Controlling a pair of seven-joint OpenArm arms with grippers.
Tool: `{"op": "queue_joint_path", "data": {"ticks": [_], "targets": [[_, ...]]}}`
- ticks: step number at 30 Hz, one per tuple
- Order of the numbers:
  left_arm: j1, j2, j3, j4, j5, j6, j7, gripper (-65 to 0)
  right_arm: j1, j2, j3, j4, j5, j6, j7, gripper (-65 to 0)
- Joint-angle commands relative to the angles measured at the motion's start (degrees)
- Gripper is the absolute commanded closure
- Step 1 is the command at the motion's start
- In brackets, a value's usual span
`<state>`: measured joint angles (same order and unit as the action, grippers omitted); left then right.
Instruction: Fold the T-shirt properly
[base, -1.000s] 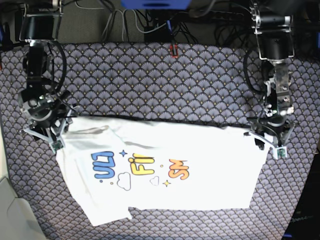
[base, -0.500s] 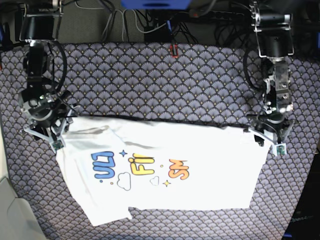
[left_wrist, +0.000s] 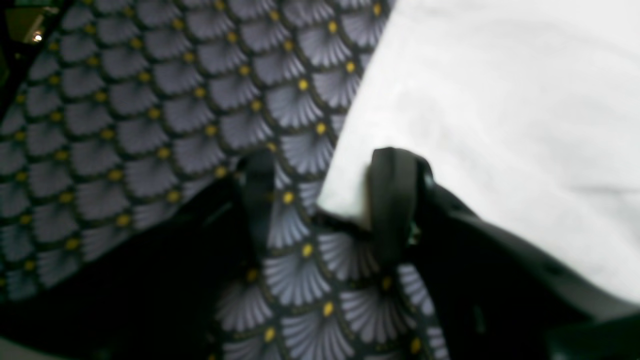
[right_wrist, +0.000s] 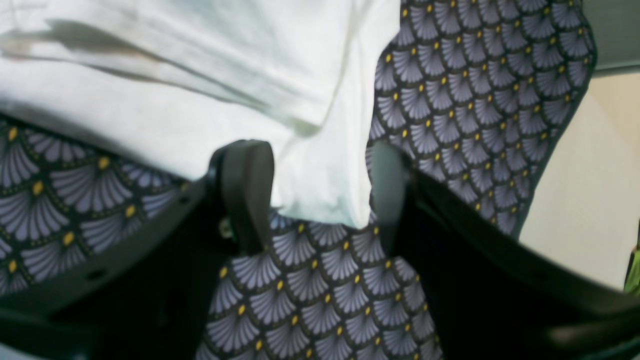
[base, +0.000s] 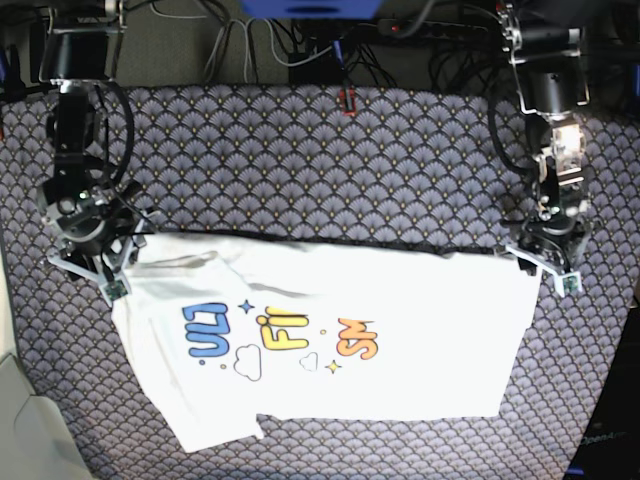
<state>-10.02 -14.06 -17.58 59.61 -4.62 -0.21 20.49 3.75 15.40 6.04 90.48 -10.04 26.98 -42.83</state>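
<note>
White cotton fills the lower middle of the base view: the large short-sleeved T-shirt (base: 330, 340) lies print-up on the scallop-patterned grey cloth with yellow dots (base: 320, 160), partly folded, so that its blue, yellow and orange lettering reads only in part. Its top edge runs nearly straight from the left of the frame to the right; its right edge drops straight to the lower right corner, and the lower left corner juts out as a skewed flap.

The right gripper (right_wrist: 315, 200), at the left of the base view, stands with its jaws apart above a flat-lying corner of the white fabric; its left finger (right_wrist: 247, 190) is over the fabric, while the other sits just beside the edge without pinching it.

The left gripper (left_wrist: 325, 200), at the right of the base view, is also parted, and one finger (left_wrist: 392, 195) overlaps the shirt's corner while the other rests over bare patterned cloth.

Above the shirt's top edge the patterned cloth lies bare and broad across the upper half of the frame; narrower strips stay free to the right and below.
</note>
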Motion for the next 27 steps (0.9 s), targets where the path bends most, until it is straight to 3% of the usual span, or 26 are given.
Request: {"op": "queue_joint_path", "data": {"ticks": [1, 6, 22, 24, 27], "targets": [[-1.2, -0.7, -0.2, 0.5, 0.2, 0.2, -1.5, -30.2, 0.8, 0.6, 0.2, 0.9, 0.3, -0.6, 0.9, -33.3], [-0.7, -0.6, 0.0, 0.0, 0.4, 0.3, -7.3, -30.2, 0.8, 0.6, 0.2, 0.9, 0.3, -0.6, 0.9, -33.3], [-2.9, -0.5, 0.0, -6.4, 0.1, 0.0, -7.9, -30.1, -0.5, 0.6, 0.4, 1.7, 0.3, -0.6, 0.9, -33.3], [-2.9, -0.5, 0.0, -6.4, 0.1, 0.0, -7.9, -27.6, -0.5, 0.6, 0.4, 1.7, 0.3, -0.6, 0.9, -33.3], [-2.9, -0.4, 0.2, -6.4, 0.1, 0.0, -7.9, -16.4, -0.5, 0.6, 0.4, 1.7, 0.3, -0.4, 0.9, -33.5]]}}
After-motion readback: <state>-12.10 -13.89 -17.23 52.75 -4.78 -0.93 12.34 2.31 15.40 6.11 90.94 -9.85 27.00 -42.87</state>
